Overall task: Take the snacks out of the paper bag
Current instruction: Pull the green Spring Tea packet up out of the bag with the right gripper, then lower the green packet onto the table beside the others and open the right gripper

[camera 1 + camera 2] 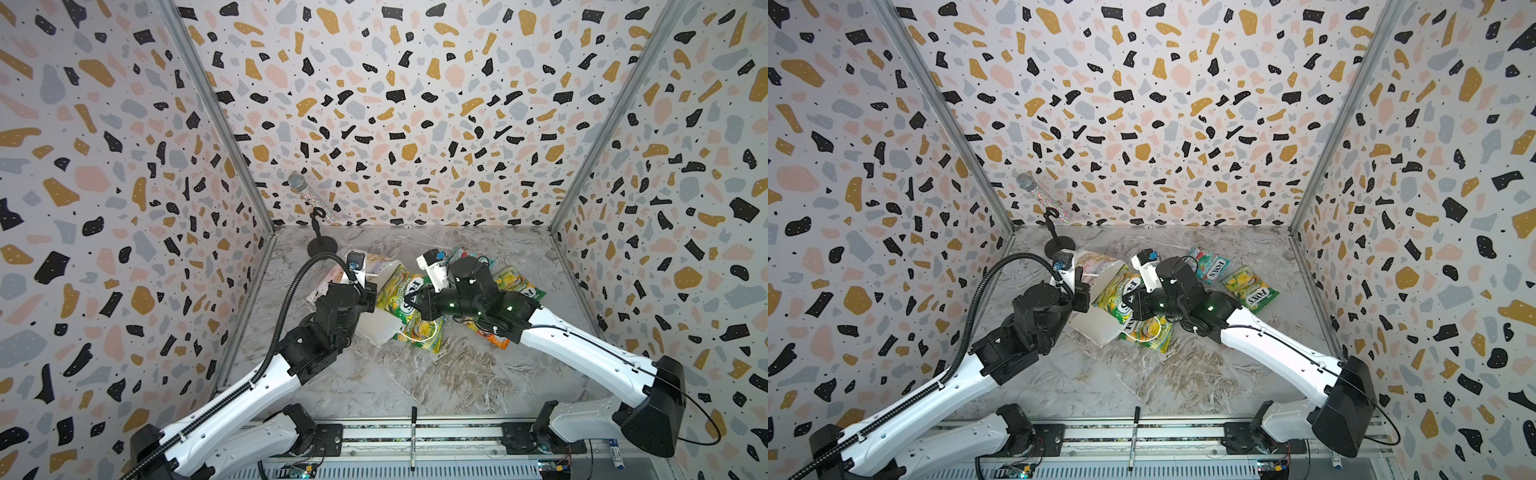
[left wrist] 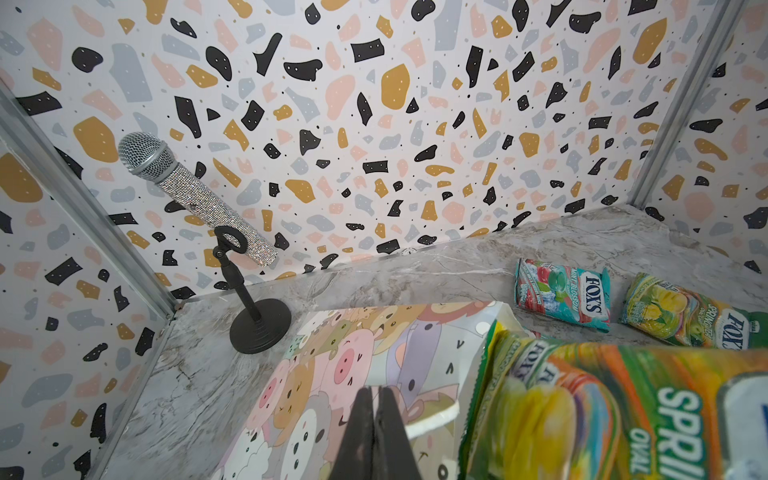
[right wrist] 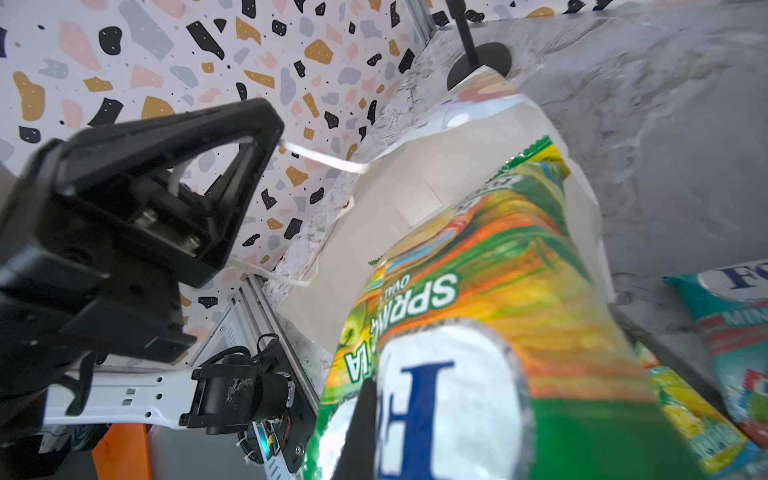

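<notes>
Nearest, a pen (image 1: 414, 436) lies across the front rail (image 1: 457, 434). Beyond it the front half of the marble table (image 1: 436, 378) is open between the two arms. Patterned walls close the table on the left, right and far sides. Mid-table the paper bag (image 2: 353, 353) lies on its side near the left wall, with its mouth turned toward the right arm. The left claw (image 2: 376, 415) is pinched tight on the bag's white cord handle (image 3: 324, 160). The right claw (image 3: 365, 415) is clamped on a green-yellow packet (image 3: 478, 270); the packet's far end sits in the bag's mouth and the rest sticks out. What else the bag holds cannot be seen. A second green-yellow packet (image 1: 1148, 332) lies on the table at the mouth. An orange packet (image 1: 496, 338) peeks from under the right arm. Farther back a third green-yellow packet (image 1: 1250, 291) and a teal packet (image 1: 1208, 264) lie flat side by side, not touching. In the far left corner a microphone (image 1: 305, 193) tilts on its stand (image 1: 322, 247).
</notes>
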